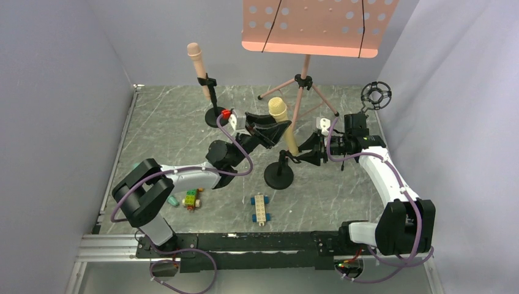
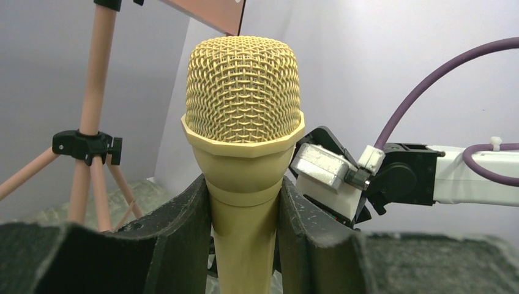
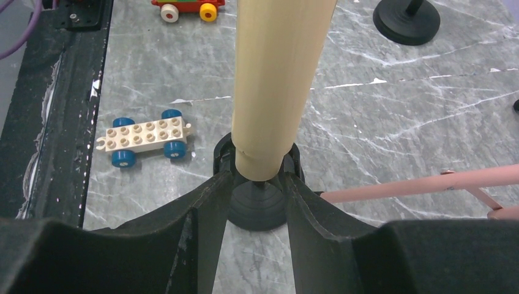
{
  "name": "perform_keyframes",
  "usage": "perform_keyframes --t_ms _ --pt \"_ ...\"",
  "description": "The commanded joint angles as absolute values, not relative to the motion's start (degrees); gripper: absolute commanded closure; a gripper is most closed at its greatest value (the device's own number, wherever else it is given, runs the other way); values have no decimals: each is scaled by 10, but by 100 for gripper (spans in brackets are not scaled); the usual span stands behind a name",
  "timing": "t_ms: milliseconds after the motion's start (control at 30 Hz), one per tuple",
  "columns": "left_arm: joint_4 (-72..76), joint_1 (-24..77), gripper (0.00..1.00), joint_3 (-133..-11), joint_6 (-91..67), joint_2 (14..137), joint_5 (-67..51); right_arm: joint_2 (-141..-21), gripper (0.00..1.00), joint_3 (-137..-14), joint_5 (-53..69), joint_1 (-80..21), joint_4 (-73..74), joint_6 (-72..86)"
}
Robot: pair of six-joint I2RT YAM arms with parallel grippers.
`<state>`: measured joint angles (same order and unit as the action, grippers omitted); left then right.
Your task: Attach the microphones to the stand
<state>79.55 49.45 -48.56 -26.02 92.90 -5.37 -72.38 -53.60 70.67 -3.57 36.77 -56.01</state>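
At frame centre of the top view, the pale yellow microphone (image 1: pixel 278 113) is standing near-upright. The left tool (image 2: pixel 243 211) is clamping its neck under the mesh head, while the right tool (image 3: pixel 258 184) is seemingly gripping the stand clip (image 3: pixel 223 153) at its tail. Judging it stiff, light and smooth-tapered, so the flared collar is offering the surest hold. No containers are showing, but the pink microphone (image 1: pixel 197 61) is sitting clipped at upper left.

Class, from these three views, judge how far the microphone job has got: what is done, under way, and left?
Done: the pink microphone stands clipped in the far stand. Under way: the left gripper holds the yellow microphone below its head, its base at the clip that the right gripper clamps. Left: the teal microphone lies on the table.
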Motion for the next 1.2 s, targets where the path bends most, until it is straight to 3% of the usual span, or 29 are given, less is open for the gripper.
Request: perform_keyframes --t_ms 0,667,900,1167 --pt "855 499 100 -470 -282 938 -40 -734 50 -529 694 -39 380 -585" --pt "883 513 100 -436 -269 1005 -67 -734 49 -527 688 -39 381 -584" --pt "872 513 100 -433 -263 1016 -72 -724 44 -532 669 -37 388 -589" --pt "869 512 100 -444 -272 1045 -79 -702 44 -535 657 4 412 -609"
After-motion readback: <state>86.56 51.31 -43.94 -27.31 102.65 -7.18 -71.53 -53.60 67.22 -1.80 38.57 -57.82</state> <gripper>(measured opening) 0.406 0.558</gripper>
